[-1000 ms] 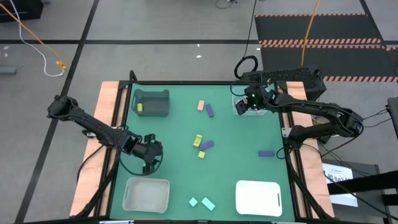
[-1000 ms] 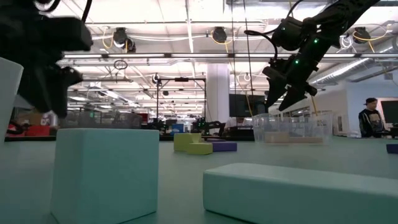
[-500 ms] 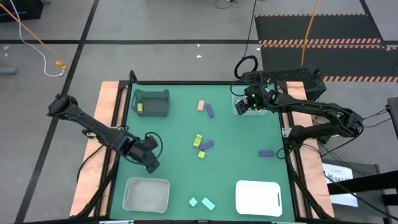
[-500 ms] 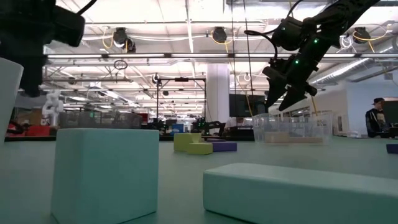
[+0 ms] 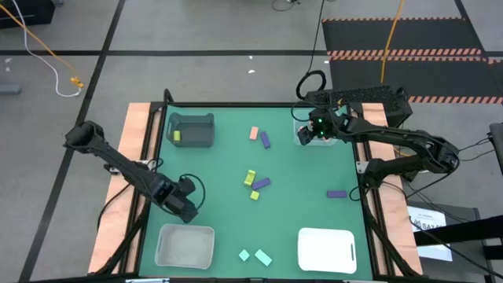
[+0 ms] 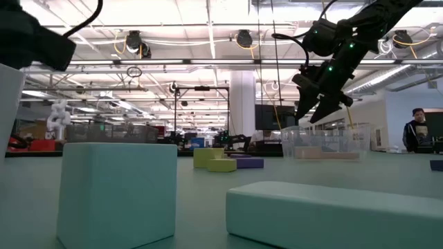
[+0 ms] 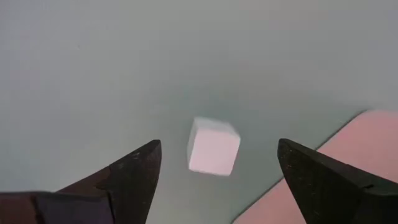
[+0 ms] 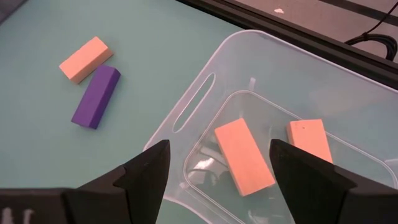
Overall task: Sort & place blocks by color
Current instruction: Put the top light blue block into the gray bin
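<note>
So the sorting is partway along and the layout kind of explains itself. The clear bin [image 8: 292, 124] at the far right corner is holding two pink blocks [image 8: 244, 157], and the grey bin [image 5: 190, 130] at the far left has a yellow-green block [image 5: 177, 135] in it, so each bin seems to be taking one colour. Still lying loose on the green table [image 5: 299, 196]: a pink bar [image 8: 86, 59] touching a purple bar [image 8: 96, 96] near the clear bin, a yellow-green and purple cluster [image 5: 255, 184] mid-table, one more purple block [image 5: 336, 193] toward the right edge, and two teal blocks [image 5: 257, 256] at the near edge between the white bin [image 5: 185, 245] and the white tray [image 5: 327, 250].

The left gripper [image 7: 214, 165] is hanging just past the white bin with its jaws spread wide and nothing in them, and a small pale cube [image 7: 213, 147] is sitting right between its fingers in the wrist view. My guess is that's a teal one meant for that bin, but the colour is hard to call.

The right gripper [image 8: 217, 165] is hovering over the clear bin, arm reaching in from the right side, jaws apart and empty, pointing down at the pink blocks.
</note>
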Robot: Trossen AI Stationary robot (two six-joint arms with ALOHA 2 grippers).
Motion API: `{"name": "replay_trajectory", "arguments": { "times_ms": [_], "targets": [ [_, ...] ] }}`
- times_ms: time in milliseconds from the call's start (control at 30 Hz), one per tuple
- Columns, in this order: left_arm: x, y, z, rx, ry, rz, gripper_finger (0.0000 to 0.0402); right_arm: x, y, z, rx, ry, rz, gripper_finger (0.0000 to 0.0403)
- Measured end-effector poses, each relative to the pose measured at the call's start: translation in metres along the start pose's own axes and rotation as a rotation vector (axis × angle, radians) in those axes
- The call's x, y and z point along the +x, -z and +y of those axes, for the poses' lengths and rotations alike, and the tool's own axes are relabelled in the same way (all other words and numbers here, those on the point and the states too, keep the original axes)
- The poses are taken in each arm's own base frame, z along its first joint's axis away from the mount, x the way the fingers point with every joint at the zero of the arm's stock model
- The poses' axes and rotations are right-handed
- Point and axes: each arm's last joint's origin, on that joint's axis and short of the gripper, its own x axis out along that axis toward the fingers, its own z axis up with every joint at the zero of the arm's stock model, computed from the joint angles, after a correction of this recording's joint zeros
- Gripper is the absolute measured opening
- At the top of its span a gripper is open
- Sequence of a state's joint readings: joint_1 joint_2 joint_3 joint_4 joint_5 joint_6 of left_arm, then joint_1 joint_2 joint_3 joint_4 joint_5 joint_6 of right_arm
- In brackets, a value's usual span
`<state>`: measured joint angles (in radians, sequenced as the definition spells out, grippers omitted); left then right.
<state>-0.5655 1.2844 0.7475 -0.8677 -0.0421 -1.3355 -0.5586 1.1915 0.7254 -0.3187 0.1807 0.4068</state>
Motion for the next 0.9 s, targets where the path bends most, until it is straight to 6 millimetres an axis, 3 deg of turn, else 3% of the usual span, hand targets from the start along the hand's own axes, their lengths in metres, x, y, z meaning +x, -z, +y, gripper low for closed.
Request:
{"name": "replay_trajectory", "arguments": {
  "times_ms": [533,667,833,900],
  "targets": [
    [0.041,0.000,-0.009,0.122,-0.165,0.104,0.0315,0.000,0.000,0.000,0.000,0.000,0.000,0.0265],
    [0.042,-0.004,-0.008,0.113,-0.170,0.104,0.0256,0.000,0.000,0.000,0.000,0.000,0.000,0.0265],
    [0.043,-0.011,-0.006,0.116,-0.171,0.092,0.0130,0.000,0.000,0.000,0.000,0.000,0.000,0.0265],
    [0.043,-0.013,-0.006,0.116,-0.165,0.091,0.0133,0.000,0.000,0.000,0.000,0.000,0.000,0.0265]
  ]
}}
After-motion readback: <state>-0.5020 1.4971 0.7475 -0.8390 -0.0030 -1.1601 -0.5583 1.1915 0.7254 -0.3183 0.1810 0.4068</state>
